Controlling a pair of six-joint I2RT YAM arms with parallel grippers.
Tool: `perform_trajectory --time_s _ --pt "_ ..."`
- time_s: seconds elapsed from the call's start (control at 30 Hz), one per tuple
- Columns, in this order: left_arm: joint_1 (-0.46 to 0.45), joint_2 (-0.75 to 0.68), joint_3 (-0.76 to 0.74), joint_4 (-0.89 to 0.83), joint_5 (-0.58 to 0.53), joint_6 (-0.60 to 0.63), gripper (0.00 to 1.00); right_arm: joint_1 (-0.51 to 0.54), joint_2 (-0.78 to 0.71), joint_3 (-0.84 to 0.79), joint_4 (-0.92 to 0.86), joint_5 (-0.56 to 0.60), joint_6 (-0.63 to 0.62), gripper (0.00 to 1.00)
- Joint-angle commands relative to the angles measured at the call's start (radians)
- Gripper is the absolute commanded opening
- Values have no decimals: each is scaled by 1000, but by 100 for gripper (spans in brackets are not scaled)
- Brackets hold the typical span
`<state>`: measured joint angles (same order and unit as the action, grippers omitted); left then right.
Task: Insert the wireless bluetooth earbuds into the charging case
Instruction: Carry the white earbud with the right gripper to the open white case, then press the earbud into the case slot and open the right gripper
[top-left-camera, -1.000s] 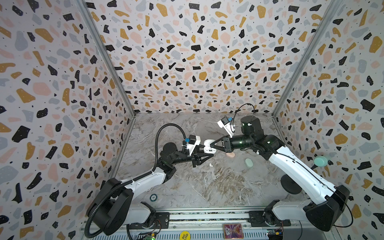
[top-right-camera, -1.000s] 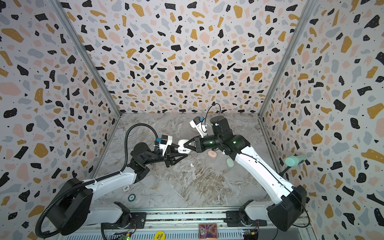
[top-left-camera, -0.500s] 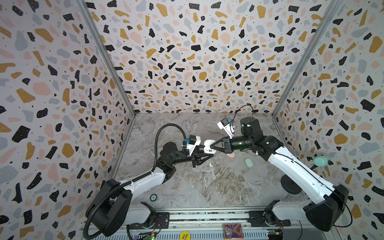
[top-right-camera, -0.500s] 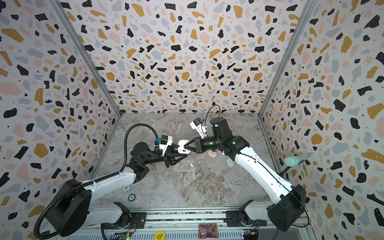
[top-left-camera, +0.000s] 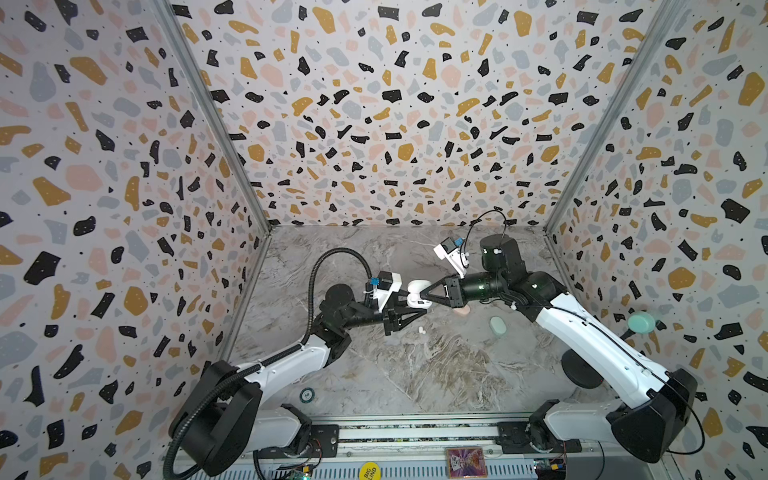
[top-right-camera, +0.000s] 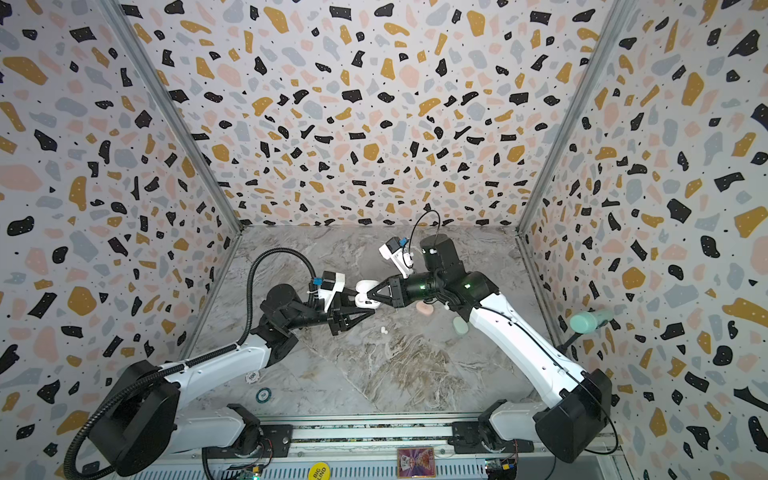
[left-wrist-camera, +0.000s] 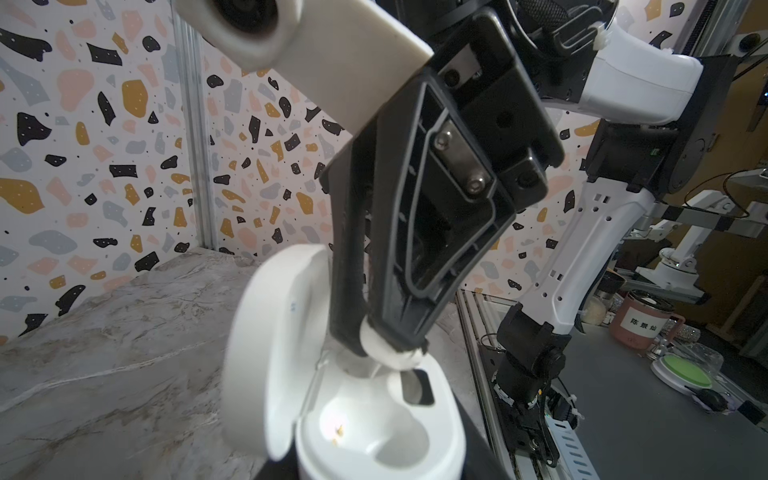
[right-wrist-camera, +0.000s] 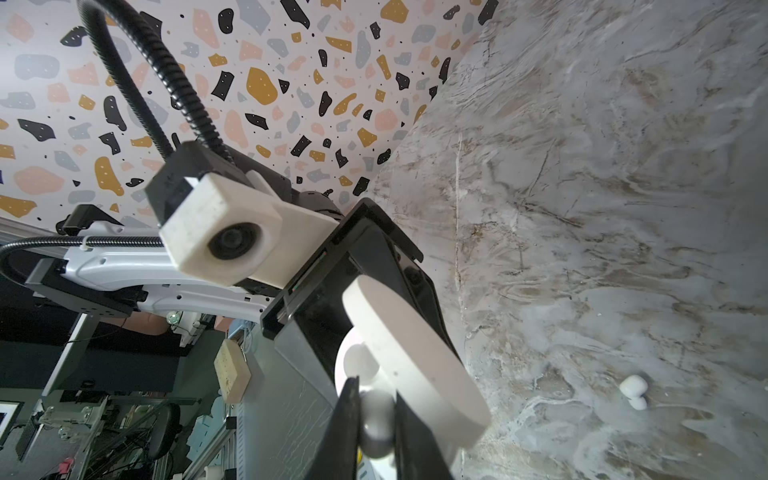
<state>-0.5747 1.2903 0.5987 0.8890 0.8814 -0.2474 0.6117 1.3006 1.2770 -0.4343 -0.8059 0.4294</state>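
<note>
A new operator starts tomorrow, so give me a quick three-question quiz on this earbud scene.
1. True or false: the white charging case held by the left gripper has its lid shut.
2. What does the right gripper pinch? A) a white earbud B) a pink case C) nothing
3. Two more cases lie on the table. What colours are they?
Key: 1 false; 2 A; 3 pink case, mint green case.
</note>
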Motion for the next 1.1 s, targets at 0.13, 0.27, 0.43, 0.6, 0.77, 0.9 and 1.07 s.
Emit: perform_trajectory --time_s 0.13,0.27,0.43,0.6,0.77,0.9,1.07 --pt "-5 -26 35 42 1 19 33 15 -12 -7 -19 -29 -1 12" --pt "-5 -30 35 42 2 21 33 14 -6 -7 -45 -7 -13 13" --pt "-5 -35 37 38 2 22 33 12 -5 -1 -65 42 -14 22" --pt "-5 -36 38 34 9 22 33 9 6 29 -92 79 -10 33" --pt "-5 -35 33 31 9 19 33 8 10 64 -105 105 -13 44" --pt "-5 -32 31 31 7 20 33 9 13 108 -155 142 -30 53" --pt "-4 -28 23 30 -1 22 33 10 3 147 -209 163 -46 61"
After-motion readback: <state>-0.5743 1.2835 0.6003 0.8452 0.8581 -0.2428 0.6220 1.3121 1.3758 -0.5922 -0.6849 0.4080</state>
